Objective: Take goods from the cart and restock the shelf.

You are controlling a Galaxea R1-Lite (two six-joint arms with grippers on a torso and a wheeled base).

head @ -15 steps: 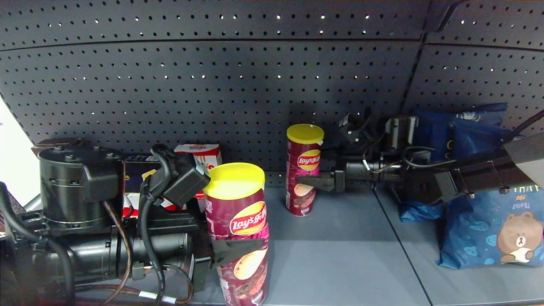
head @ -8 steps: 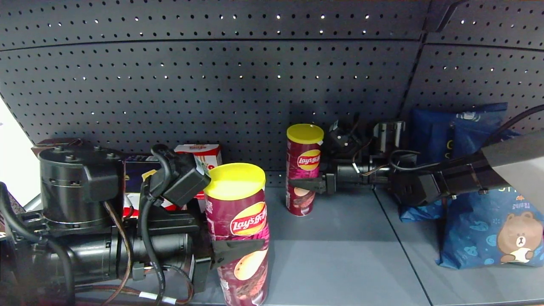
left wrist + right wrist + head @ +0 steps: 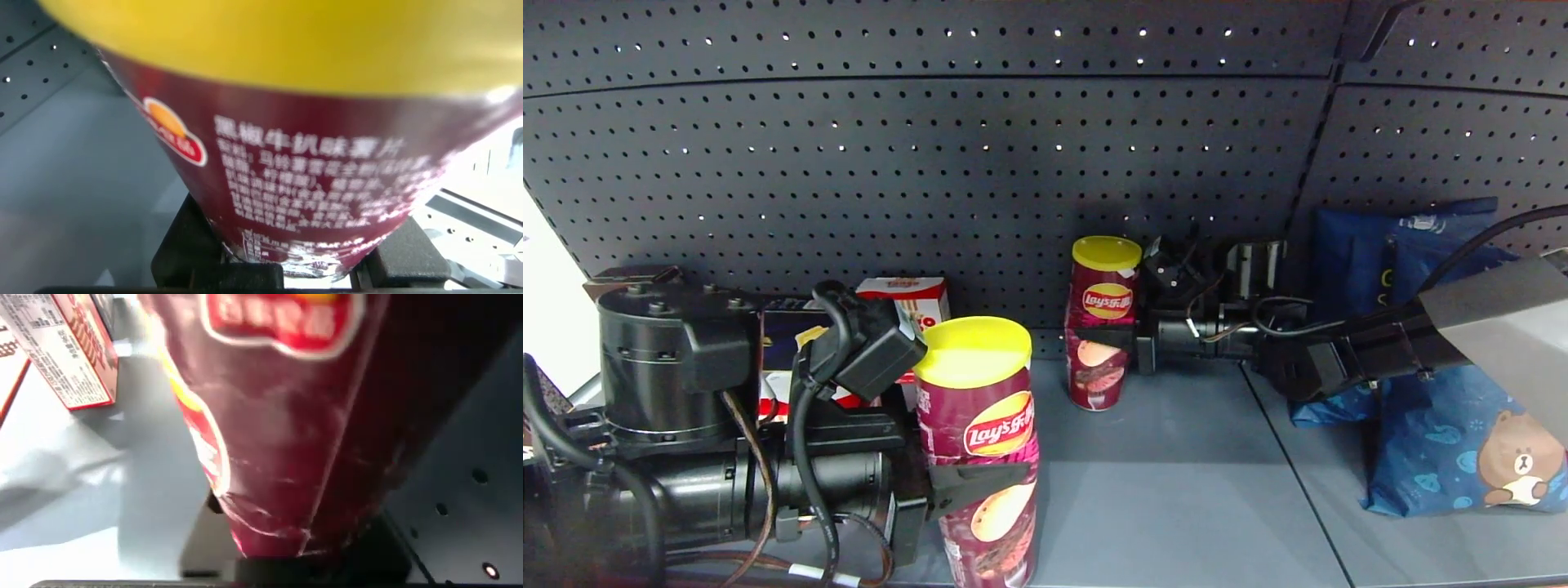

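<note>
Since a second ago my right claw (image 3: 1104, 341) has slid left and now pinches the rear can (image 3: 1104, 282) on the shelf (image 3: 1176, 457). My left claw (image 3: 984, 482) pinches the front can (image 3: 976, 392).

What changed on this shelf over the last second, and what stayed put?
The right gripper slid toward the robot's left along the shelf and closed around the far can, which shifted slightly leftward. The left gripper kept holding the near can at the shelf's front. The boxes and blue bags did not move.
</note>
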